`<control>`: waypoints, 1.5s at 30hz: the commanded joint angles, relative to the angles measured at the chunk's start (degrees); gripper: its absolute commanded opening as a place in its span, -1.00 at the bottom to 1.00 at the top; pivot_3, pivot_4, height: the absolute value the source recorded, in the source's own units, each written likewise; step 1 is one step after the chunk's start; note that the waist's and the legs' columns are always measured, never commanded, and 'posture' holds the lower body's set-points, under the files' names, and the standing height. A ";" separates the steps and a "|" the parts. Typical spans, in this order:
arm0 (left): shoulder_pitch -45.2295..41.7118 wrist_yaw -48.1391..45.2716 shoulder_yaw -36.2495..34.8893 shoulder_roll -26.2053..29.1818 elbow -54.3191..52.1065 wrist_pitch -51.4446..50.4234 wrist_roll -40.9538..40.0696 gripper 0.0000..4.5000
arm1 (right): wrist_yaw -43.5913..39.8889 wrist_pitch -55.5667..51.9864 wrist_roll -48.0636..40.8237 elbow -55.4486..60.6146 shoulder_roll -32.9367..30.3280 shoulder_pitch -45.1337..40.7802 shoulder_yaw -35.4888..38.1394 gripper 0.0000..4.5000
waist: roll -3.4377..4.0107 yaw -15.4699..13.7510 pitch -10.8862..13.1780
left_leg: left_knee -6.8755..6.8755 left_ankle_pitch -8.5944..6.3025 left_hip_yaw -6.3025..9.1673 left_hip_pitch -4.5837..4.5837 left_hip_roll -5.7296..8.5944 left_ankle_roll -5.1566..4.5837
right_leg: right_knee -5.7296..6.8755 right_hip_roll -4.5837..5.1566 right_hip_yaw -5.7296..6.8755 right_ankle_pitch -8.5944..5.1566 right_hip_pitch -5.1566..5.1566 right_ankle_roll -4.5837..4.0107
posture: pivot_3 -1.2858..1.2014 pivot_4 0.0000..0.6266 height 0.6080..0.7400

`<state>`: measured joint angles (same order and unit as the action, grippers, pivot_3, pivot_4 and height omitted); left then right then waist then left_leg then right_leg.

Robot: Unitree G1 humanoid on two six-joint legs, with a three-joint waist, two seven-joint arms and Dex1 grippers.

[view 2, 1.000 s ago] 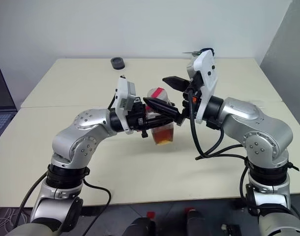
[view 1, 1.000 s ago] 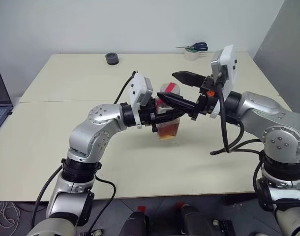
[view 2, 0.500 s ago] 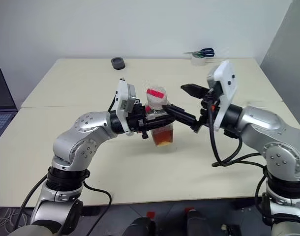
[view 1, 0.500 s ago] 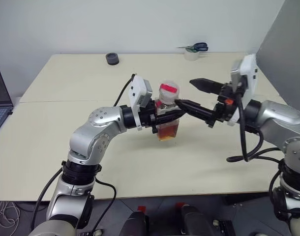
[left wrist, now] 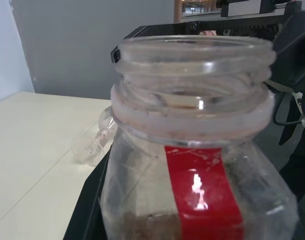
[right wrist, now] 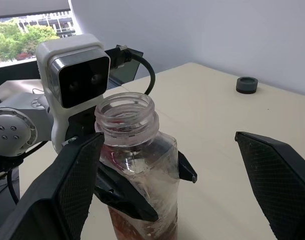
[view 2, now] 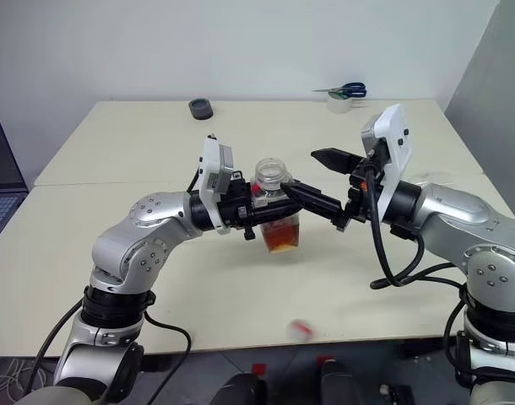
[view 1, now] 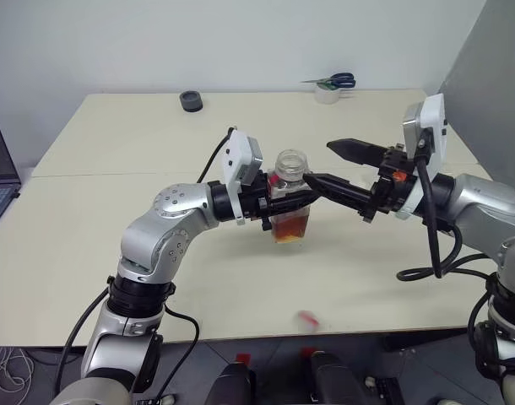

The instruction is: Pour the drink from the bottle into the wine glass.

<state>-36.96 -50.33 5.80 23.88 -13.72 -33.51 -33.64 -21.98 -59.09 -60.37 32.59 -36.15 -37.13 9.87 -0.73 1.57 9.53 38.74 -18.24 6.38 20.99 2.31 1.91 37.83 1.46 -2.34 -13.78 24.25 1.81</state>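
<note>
My left gripper (view 1: 277,200) is shut on the bottle (view 1: 291,190) and holds it upright above the middle of the table. The bottle's mouth (left wrist: 192,55) is open, with no cap on it. The amber drink (view 1: 290,226) fills its lower part. My right gripper (view 1: 318,162) stands open just right of the bottle's neck, with one finger on either side of it and neither touching it. A blurred red cap (view 1: 308,319) shows near the table's front edge. A clear shape, seemingly the wine glass (left wrist: 95,140), lies low on the table beyond the bottle.
A black tape roll (view 1: 192,101) sits at the table's far edge. Scissors (view 1: 338,81) rest on a white roll (view 1: 328,94) at the far right. A laptop (view 1: 0,169) stands off the left side and a grey panel (view 1: 494,67) rises on the right.
The red cap, on the bottle half a second ago, is off and shows blurred near the table's front edge. My right gripper has drawn back to the right. The left gripper stayed still.
</note>
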 commanded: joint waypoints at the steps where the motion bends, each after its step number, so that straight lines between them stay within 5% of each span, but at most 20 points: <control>1: -1.17 1.04 -1.74 0.12 -2.15 0.76 -0.27 -0.22 | 0.15 1.61 -0.37 0.15 0.01 -1.69 0.48 0.98 | 0.00 0.00 0.00 | 0.00 0.00 0.00 0.00 0.00 0.00 | 0.00 0.00 0.00 0.00 0.00 0.00 | 0.03 -0.52 1.00; 30: -1.88 8.45 -4.44 0.65 1.76 2.99 4.71 -0.22 | -1.03 3.11 -0.31 -2.23 1.52 -3.19 -0.50 0.98 | 0.00 -0.02 0.00 | 0.00 0.00 0.01 0.00 -0.01 0.00 | 0.00 0.00 0.00 0.00 0.00 0.00 | 0.03 -0.52 1.00; 45: -1.78 22.69 -8.49 -1.10 8.15 8.49 14.67 -0.22 | -3.51 2.93 -1.74 -3.19 1.54 -4.33 -0.25 0.98 | 0.00 -0.07 0.00 | 0.00 0.00 0.01 0.00 -0.01 0.01 | 0.00 0.02 0.00 0.00 0.01 0.00 | 0.03 -0.52 1.00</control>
<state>-37.90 -29.52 -0.59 22.95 -4.37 -27.17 -20.00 -24.84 -57.60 -60.53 28.78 -34.77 -39.97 8.70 -0.73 1.51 9.53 38.75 -18.24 6.39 20.99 2.31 1.91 37.83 1.48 -2.35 -13.77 24.27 1.81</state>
